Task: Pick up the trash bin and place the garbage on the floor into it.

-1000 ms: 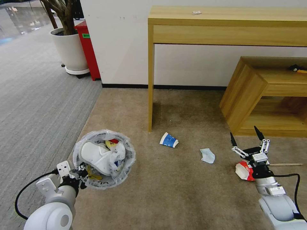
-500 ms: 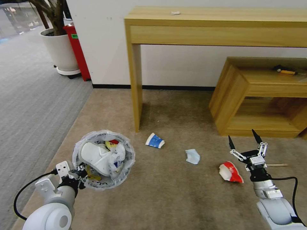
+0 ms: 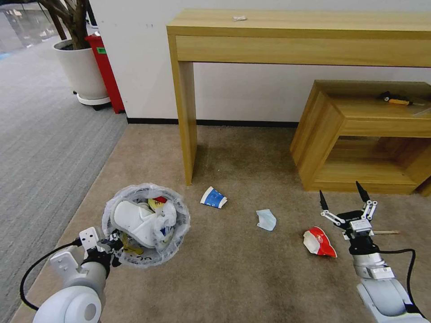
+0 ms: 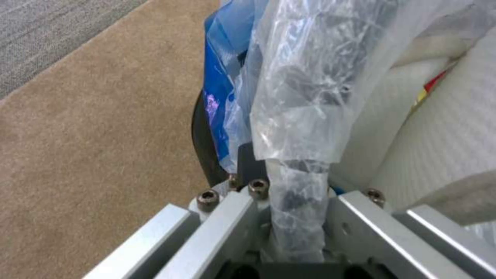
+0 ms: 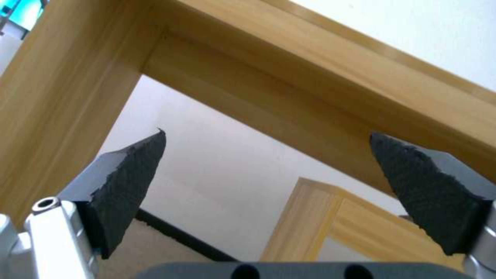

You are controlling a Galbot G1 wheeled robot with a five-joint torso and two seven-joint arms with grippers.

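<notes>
The trash bin (image 3: 146, 224), black with a crinkled white bag, hangs low at the left, its rim pinched by my shut left gripper (image 3: 113, 241). In the left wrist view the left gripper (image 4: 294, 201) clamps the bag-covered rim (image 4: 289, 116). A white slipper (image 3: 134, 219) and wrappers lie inside the bin. On the beige floor (image 3: 251, 278) lie a blue-white cup (image 3: 213, 198), a pale blue mask (image 3: 266, 220), a red wrapper (image 3: 319, 242) and a wooden stick (image 3: 384, 232). My right gripper (image 3: 340, 190) (image 5: 266, 133) stands open, pointing up, just right of the red wrapper.
A tall wooden table's leg (image 3: 186, 121) stands behind the cup. A low wooden shelf (image 3: 332, 130) sits at the right by the wall. A white planter pot (image 3: 81, 72) and a red box (image 3: 105, 72) stand far left, beside grey striped carpet (image 3: 45, 134).
The whole picture has slid left, so the camera has turned or moved right. Both arms keep their pose; the red wrapper now shows clear to the left of the right gripper.
</notes>
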